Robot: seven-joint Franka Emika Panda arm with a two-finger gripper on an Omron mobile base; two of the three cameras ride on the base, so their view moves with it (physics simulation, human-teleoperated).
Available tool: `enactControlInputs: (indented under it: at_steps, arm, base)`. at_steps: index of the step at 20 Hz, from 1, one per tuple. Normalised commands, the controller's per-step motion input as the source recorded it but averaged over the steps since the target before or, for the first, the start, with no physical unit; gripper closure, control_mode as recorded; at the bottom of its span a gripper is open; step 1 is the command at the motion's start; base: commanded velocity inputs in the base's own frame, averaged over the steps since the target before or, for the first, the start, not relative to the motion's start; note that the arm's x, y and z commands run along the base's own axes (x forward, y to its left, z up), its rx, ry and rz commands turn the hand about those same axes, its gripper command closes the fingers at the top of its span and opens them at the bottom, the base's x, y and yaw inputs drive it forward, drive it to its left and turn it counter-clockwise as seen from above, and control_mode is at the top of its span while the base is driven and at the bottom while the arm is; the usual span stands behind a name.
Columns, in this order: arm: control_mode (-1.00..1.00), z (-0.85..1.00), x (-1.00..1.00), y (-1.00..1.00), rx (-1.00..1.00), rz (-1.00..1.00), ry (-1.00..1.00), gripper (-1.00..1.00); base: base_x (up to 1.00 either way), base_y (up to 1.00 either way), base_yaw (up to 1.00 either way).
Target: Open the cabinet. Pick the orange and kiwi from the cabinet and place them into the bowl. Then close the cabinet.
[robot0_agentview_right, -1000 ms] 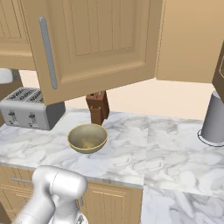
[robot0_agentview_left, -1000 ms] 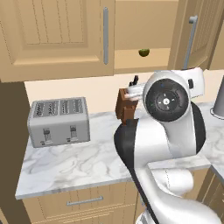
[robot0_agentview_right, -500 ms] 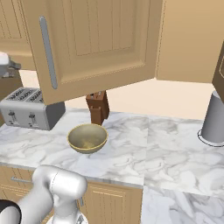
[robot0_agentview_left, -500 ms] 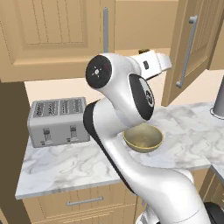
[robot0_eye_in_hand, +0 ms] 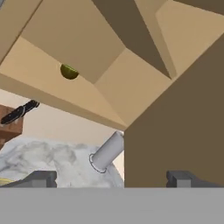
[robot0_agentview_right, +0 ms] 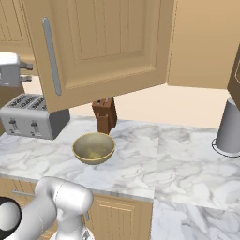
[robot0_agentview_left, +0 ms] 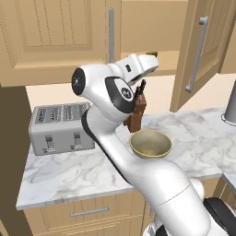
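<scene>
The right door of the cabinet point(robot0_agentview_left: 60, 37) stands swung out; the left door point(robot0_agentview_right: 98, 42) is shut. A dark olive kiwi point(robot0_eye_in_hand: 68, 71) lies on the cabinet shelf, up and left of my gripper point(robot0_eye_in_hand: 111, 179). The fingertips point(robot0_eye_in_hand: 41, 178) are far apart with nothing between them, so it is open. My gripper point(robot0_agentview_left: 152, 62) is raised at the front of the cabinet opening, above the knife block; it also shows at the left edge of the right view. The bowl point(robot0_agentview_left: 150, 144) sits empty on the counter; same bowl point(robot0_agentview_right: 93, 147). The orange is out of view.
A brown knife block point(robot0_agentview_left: 137, 113) stands just behind the bowl. A grey toaster point(robot0_agentview_left: 60, 126) is at the left of the marble counter point(robot0_agentview_right: 178, 164). A grey cylinder point(robot0_agentview_right: 229, 126) stands at the right. The open right door point(robot0_agentview_left: 203, 50) juts out beside the hand.
The arm has swung up and away from in front of the left camera, bringing the hand to the cabinet opening. The gripper has come in at the right view's left edge, still open.
</scene>
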Motion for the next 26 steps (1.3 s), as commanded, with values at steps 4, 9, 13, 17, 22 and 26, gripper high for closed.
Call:
enactControlInputs:
  at_steps: [4, 9, 13, 17, 22, 26]
  arm:
    - [-1.00, 0.00, 0.20, -0.16, -0.13, -0.03, 0.00, -1.00]
    - [-1.00, 0.00, 0.22, -0.34, -0.11, -0.02, 0.02, -1.00]
    - [-1.00, 0.00, 0.29, -0.44, -0.07, -0.03, 0.01, -1.00]
    - [-1.00, 0.00, 0.24, -0.38, -0.08, -0.06, 0.00, -1.00]
    - [-1.00, 0.00, 0.01, -0.44, -0.08, -0.09, 0.00, -1.00]
    - [-1.00, 0.01, -0.12, -0.58, -0.09, -0.13, 0.01, -1.00]
  base:
    - [0.00, 0.00, 0.00]
    - [0.00, 0.00, 0.00]
    - [0.00, 0.00, 0.00]
    - [0.00, 0.00, 0.00]
    - [0.00, 0.00, 0.00]
    - [0.00, 0.00, 0.00]
